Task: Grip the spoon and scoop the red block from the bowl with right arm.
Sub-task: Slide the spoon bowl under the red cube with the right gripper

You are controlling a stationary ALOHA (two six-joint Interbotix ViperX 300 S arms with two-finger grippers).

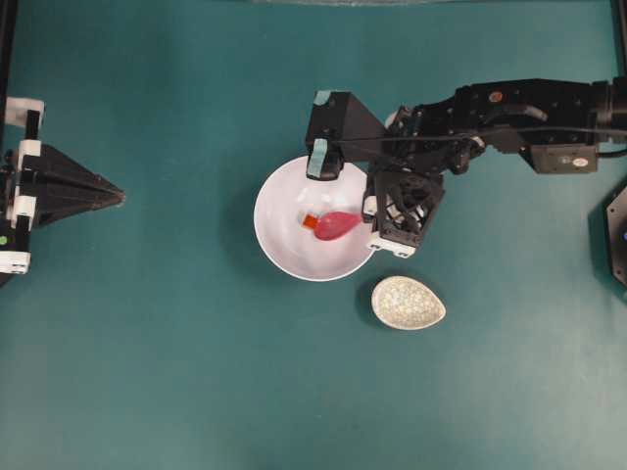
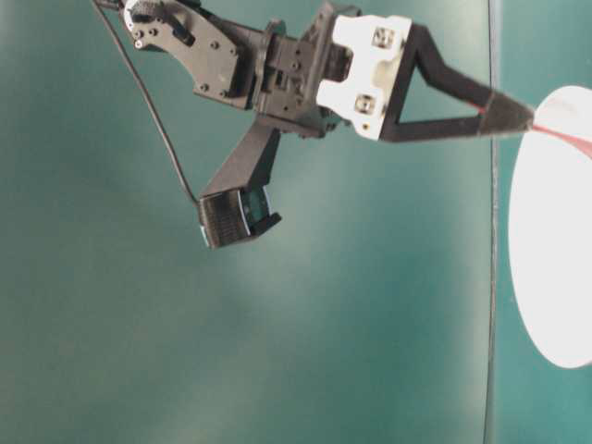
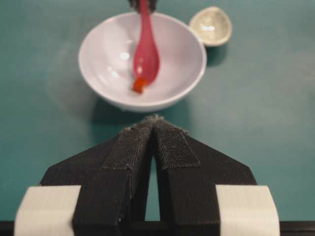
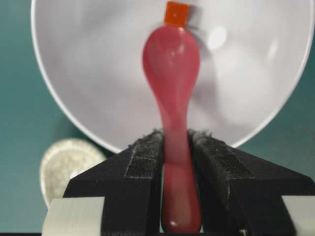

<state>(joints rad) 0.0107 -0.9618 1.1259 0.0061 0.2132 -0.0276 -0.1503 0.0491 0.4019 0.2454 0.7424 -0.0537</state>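
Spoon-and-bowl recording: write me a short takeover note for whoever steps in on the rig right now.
Right gripper: shut on the spoon, fingers clamping its handle.
Left gripper: shut, empty, parked away from the bowl.
Spoon's scoop is inside the bowl, its tip at the red block.
Done: spoon gripped and brought to the block.
Left: get the block onto the spoon and lift it out.

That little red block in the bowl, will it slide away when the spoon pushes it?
Probably. The red block is tiny and looks light, and the bowl looks smooth and glossy, so it may skid ahead of the spoon. Its flat faces suggest sliding, not rolling; the curved wall might stop it.
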